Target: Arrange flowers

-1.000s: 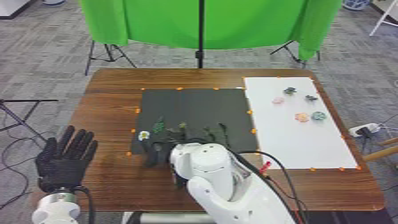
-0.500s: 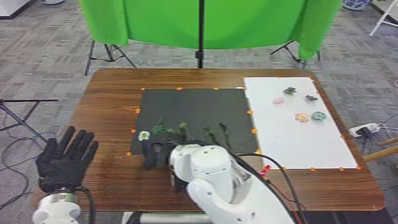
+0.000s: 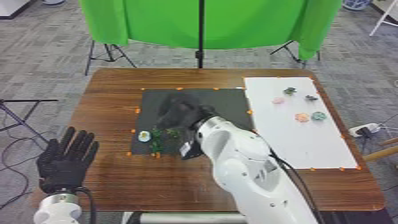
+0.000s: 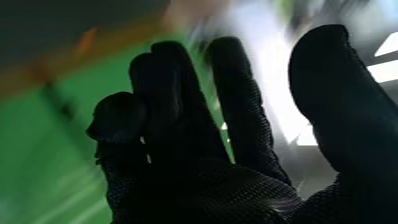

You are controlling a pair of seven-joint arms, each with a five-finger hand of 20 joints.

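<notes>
My right hand (image 3: 180,111) is over the middle of the dark mat (image 3: 147,102) in the head view. In the right wrist view the same hand (image 4: 209,185) is open, its fingers fairly straight and the thumb apart, with nothing held. A white flower (image 3: 144,136) lies near the mat's left edge, with a green stem (image 3: 156,142) just right of it and another bit of greenery (image 3: 173,133) close to the right hand. The right hand and forearm cover the mat's middle and part of its right side. My left hand (image 3: 62,165) is held up open at the table's left edge.
On the white sheet (image 3: 289,145) to the right are a pink flower (image 3: 278,100), a peach flower (image 3: 302,117), a teal flower (image 3: 319,116) and two small dark ones (image 3: 290,91). The brown table (image 3: 115,185) surrounds both mats.
My right hand has moved forward from the dark mat's near edge to its middle. The leftmost green stem now lies in fuller view. My left hand has stayed put.
</notes>
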